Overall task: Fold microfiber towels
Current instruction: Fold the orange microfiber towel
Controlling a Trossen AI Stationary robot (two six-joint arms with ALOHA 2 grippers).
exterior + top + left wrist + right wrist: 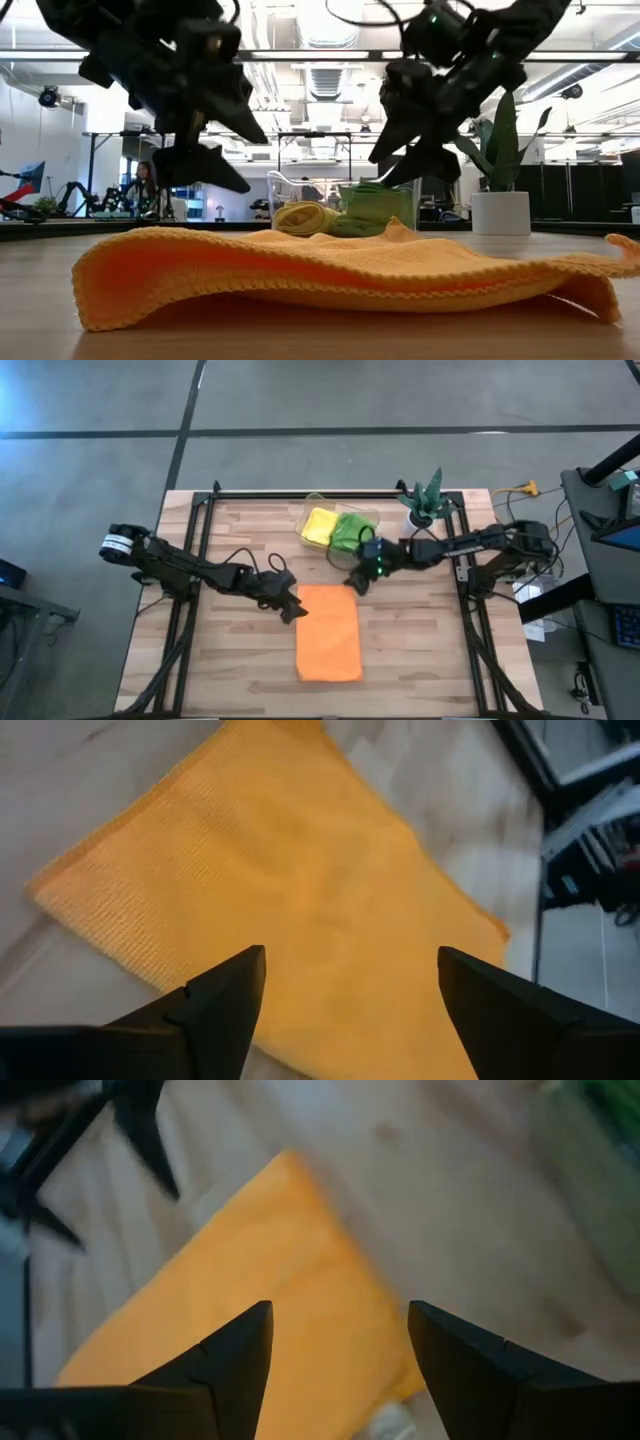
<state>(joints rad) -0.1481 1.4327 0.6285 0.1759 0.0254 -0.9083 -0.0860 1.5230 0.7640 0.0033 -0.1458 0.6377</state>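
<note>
Lying flat on the pale wooden-plank table (pixel 420 650), a folded orange microfiber towel (pixel 329 632) forms an upright rectangle slightly toward 6 o'clock of the table's centre; seen at table height, its near edge bulges upward in a soft fold. The left gripper (pixel 293 610) hovers at the towel's 10 o'clock corner, fingers spread and empty, with the cloth visible between them in its wrist view. The right gripper (pixel 357 582) hovers just off the towel's 1 o'clock corner, fingers likewise apart and holding nothing; both are raised clear of the cloth in the table-height view. At 12 o'clock of the table stands a clear plastic container (pixel 312 506) holding a folded yellow microfiber towel (pixel 319 526) and, beside it toward 3 o'clock, a folded lime green microfiber towel (pixel 349 532). A spiky green plant in a white pot (pixel 424 503) stands at 1 o'clock, near the right arm.
</note>
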